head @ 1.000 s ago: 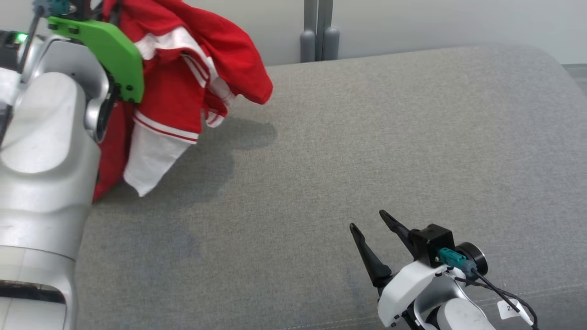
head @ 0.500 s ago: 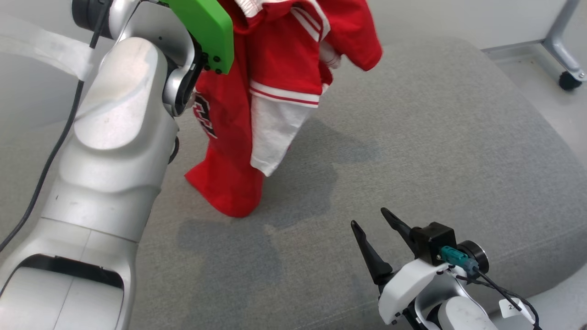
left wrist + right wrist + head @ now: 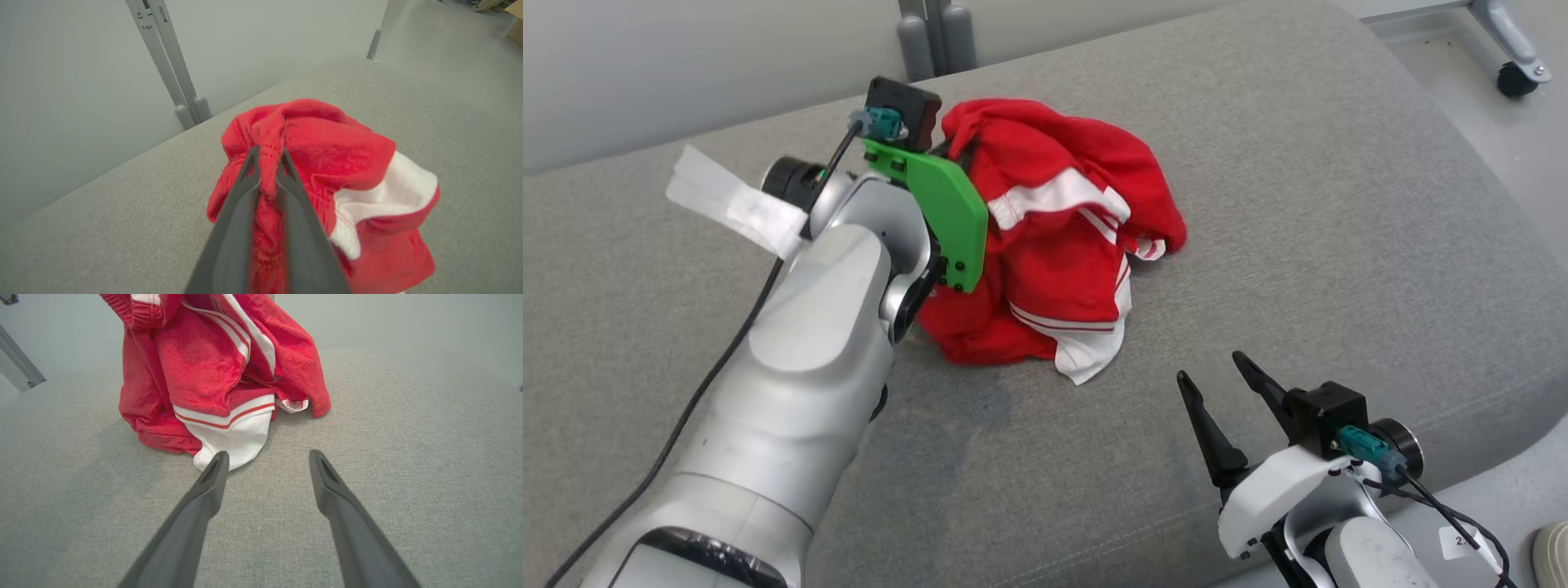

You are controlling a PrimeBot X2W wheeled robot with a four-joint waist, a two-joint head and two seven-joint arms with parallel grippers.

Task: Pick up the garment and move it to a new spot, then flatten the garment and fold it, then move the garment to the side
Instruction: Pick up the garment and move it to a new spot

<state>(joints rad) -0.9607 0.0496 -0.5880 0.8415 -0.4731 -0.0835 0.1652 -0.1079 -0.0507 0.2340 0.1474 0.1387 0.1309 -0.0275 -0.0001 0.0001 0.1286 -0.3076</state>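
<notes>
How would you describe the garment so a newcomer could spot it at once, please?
Start at the broad grey upholstered surface. Near its middle sits the crumpled garment, pinched at its top by the left gripper. It is bright red with white stripes against plain grey.

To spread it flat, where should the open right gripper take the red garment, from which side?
Probably the white hem corner, lying loose on the cushion nearest the right gripper: come low from the robot's side. The left gripper pinches the garment.

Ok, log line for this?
left end effector: shut on garment | garment: bunched, bottom on cushion | right end effector: open, empty
</notes>
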